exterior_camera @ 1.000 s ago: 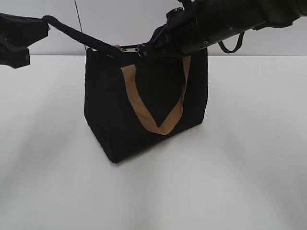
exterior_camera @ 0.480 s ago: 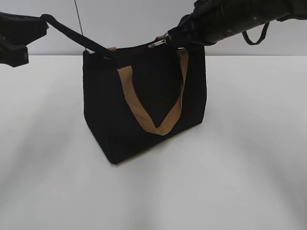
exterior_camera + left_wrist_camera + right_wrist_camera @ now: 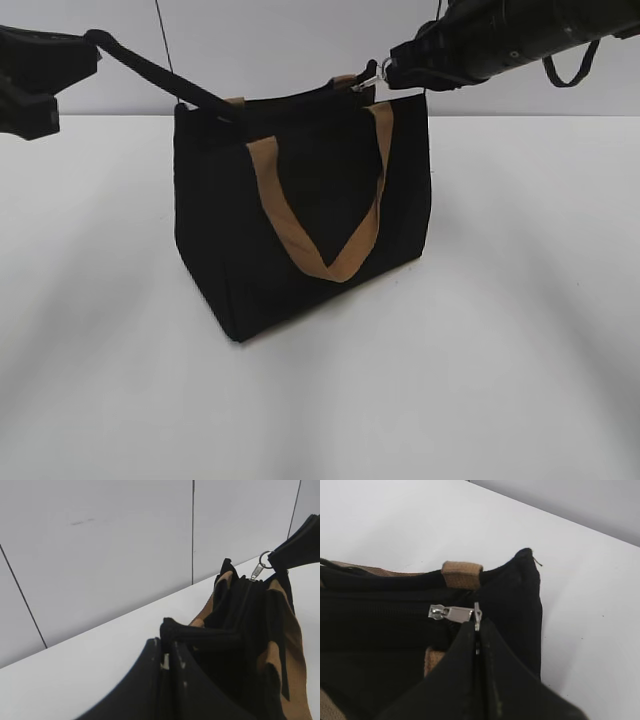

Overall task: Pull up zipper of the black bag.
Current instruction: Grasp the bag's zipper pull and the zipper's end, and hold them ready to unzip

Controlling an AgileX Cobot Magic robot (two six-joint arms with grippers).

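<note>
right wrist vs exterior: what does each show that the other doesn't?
Only the right wrist view: the zipper slider and closed teeth up close, with the right gripper shut on the ring pull. Only the exterior view: the whole black bag standing on the table, and the left gripper holding a black strap at the other end. Both: bag top, tan strap, ring pull.
</note>
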